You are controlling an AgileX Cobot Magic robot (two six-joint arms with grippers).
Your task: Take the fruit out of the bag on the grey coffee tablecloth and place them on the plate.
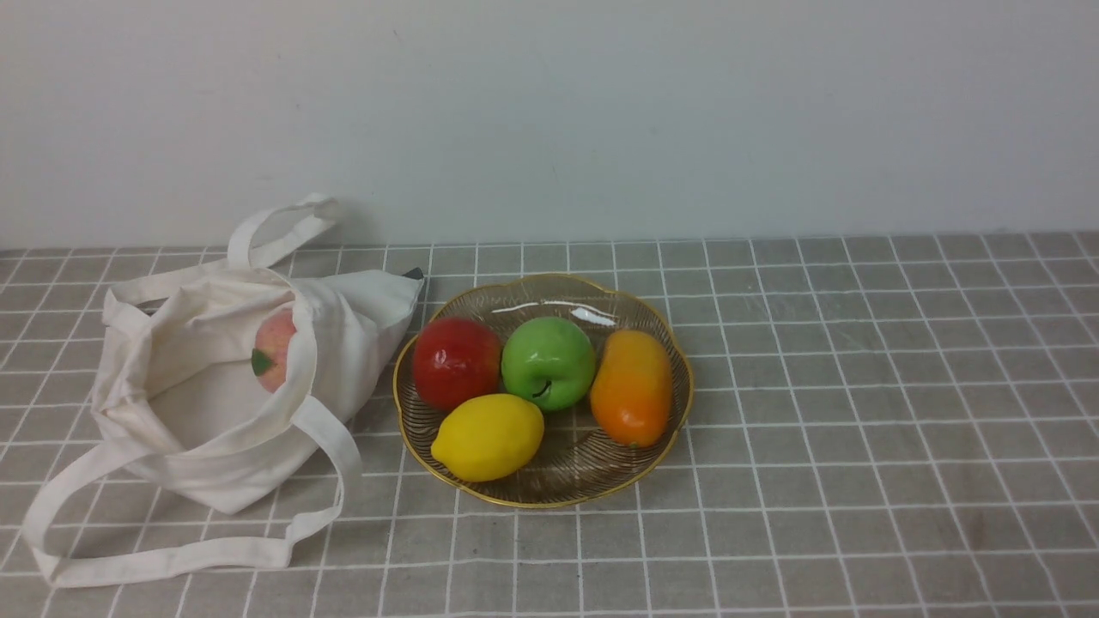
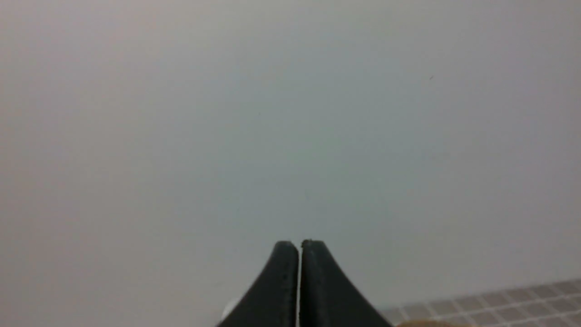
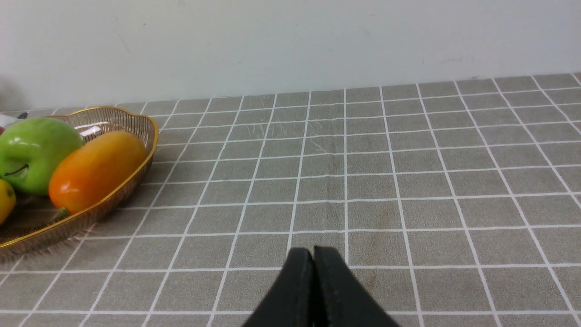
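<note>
Fruit is mostly on the plate (image 1: 661,339) already: green apple (image 1: 548,362) in the middle of the front view, red apple (image 1: 456,361) touching it on the left, an orange mango-looking one (image 1: 631,387) on its right, and a lemon (image 1: 488,436) at the front edge. The peach (image 1: 276,349) is still inside the bag (image 1: 215,403), peeking out of the opening at the left of the frame, leaf showing. Bag lies slumped on the grey coffee tablecloth (image 1: 859,386) just beside the plate, straps sprawled toward the lower left. Neither arm shows in the front view. Left gripper (image 2: 299,245) sits at the bottom of its wrist view, fingers pressed together, nothing between them, facing a blank wall. Right gripper (image 3: 313,251) is pressed together too, empty, over bare cloth, well apart from the plate.
</note>
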